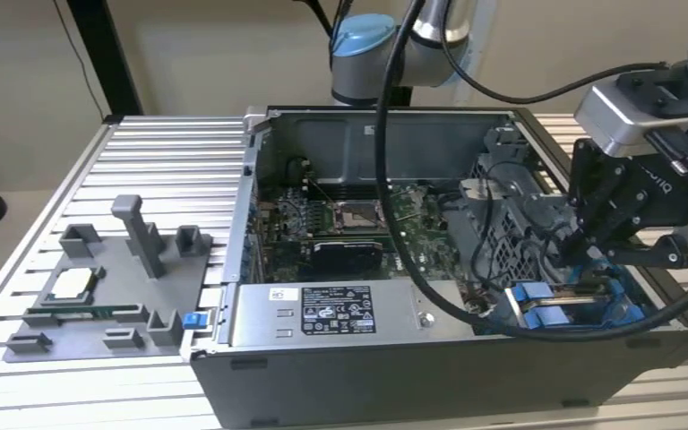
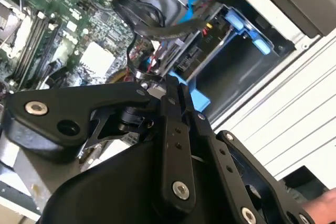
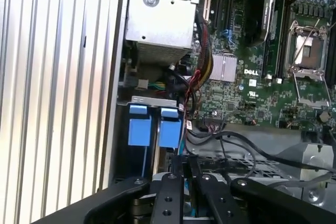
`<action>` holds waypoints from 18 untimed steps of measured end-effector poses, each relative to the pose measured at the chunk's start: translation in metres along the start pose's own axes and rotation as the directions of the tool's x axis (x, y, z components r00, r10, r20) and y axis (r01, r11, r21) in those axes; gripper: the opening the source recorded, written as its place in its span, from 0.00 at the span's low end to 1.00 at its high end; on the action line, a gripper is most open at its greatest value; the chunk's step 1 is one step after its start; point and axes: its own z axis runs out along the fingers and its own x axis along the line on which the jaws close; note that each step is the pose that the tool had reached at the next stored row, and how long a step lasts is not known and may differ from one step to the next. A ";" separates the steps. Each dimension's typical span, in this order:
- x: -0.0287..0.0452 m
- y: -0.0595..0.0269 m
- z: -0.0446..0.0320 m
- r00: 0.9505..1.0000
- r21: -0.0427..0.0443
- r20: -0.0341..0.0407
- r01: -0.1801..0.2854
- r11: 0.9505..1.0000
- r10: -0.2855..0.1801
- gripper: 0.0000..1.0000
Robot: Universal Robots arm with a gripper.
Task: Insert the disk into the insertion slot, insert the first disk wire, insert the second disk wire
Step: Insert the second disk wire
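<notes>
Blue plastic rails mark the insertion slot [image 1: 626, 312], in the near corner of the open computer case [image 1: 356, 367] on the exterior view's right. The disk [image 2: 209, 45] appears seated in it, black cables [image 2: 157, 30] beside its end. The gripper [image 1: 587, 255] hangs just over the slot, fingers [image 3: 169, 192] narrowed almost together; whether they pinch a cable cannot be told.
</notes>
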 end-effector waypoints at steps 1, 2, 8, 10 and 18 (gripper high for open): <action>0.0014 0.0001 0.0004 1.000 -0.001 0.000 0.004 1.000 -0.004 0.00; 0.0021 0.0001 0.0010 1.000 -0.001 0.000 0.010 1.000 -0.010 0.00; 0.0035 -0.0002 0.0062 0.998 -0.001 -0.003 0.065 0.998 -0.065 0.00; 0.0042 -0.0004 0.0079 0.997 0.000 -0.004 0.075 0.997 -0.075 0.00; 0.0061 -0.0089 0.0146 0.997 0.005 -0.007 0.078 0.997 -0.078 0.00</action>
